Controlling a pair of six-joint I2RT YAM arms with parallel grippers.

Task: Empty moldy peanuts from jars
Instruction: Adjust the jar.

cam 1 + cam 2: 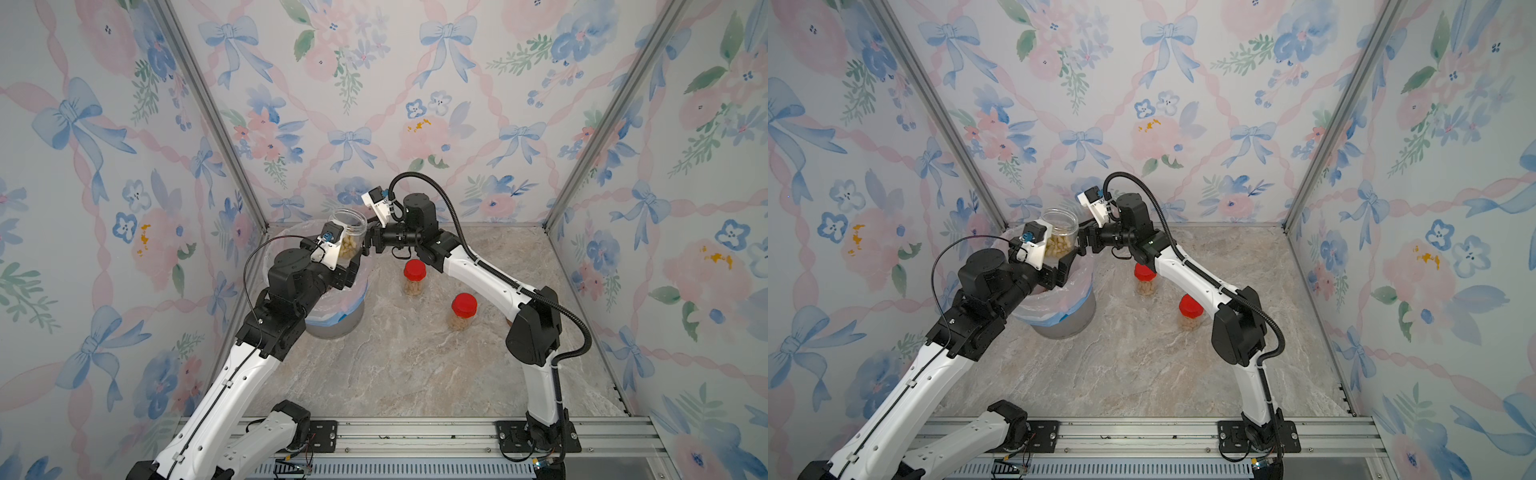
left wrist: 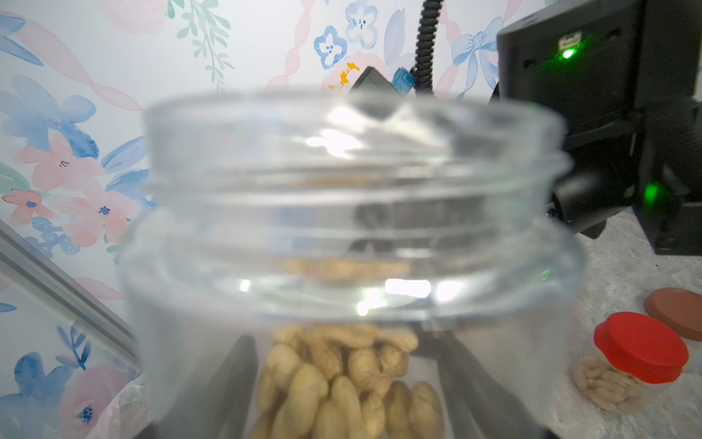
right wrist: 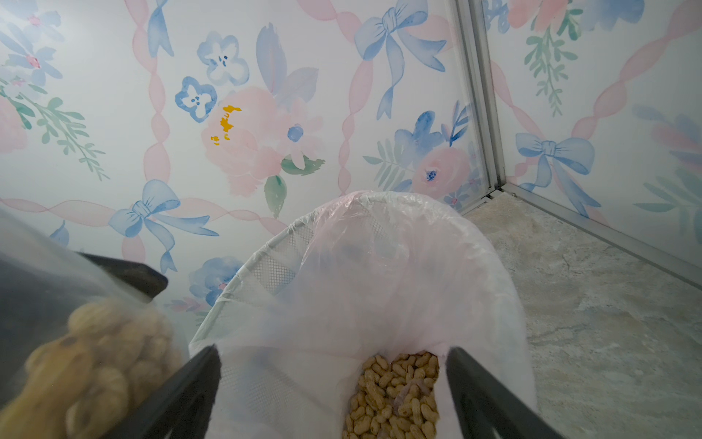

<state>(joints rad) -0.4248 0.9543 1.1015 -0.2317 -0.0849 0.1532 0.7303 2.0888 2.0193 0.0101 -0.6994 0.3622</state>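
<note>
Left hand (image 1: 348, 262) is clamped on the lower body of the wide jar (image 1: 348, 226), with fingers either side showing dark through the clear wall in the left wrist view. Right hand (image 3: 332, 363) is spread wide with nothing between its fingers, just right of the wide jar; contact cannot be told.

Bin (image 1: 332, 326): grey, at the far left of the worktop (image 1: 415, 365), with a pinkish liner (image 3: 380, 266) folded over the rim. A heap of peanuts (image 3: 395, 395) lies on the liner inside.

Wide jar: lidless, mouth up, held over the bin's right part. Peanuts fill its lower part and the upper part is clear.

Slim jars: two, upright on the worktop right of the bin, red-capped, peanuts in each. The far one (image 1: 414, 286) and the near one (image 1: 461, 318) stand apart.

Brown lid (image 2: 678, 313): flat on the worktop near a red-capped jar.

Arms: the left arm rises from the near left over the bin. The right arm arches from the near right, wrist turned left toward the wide jar.
</note>
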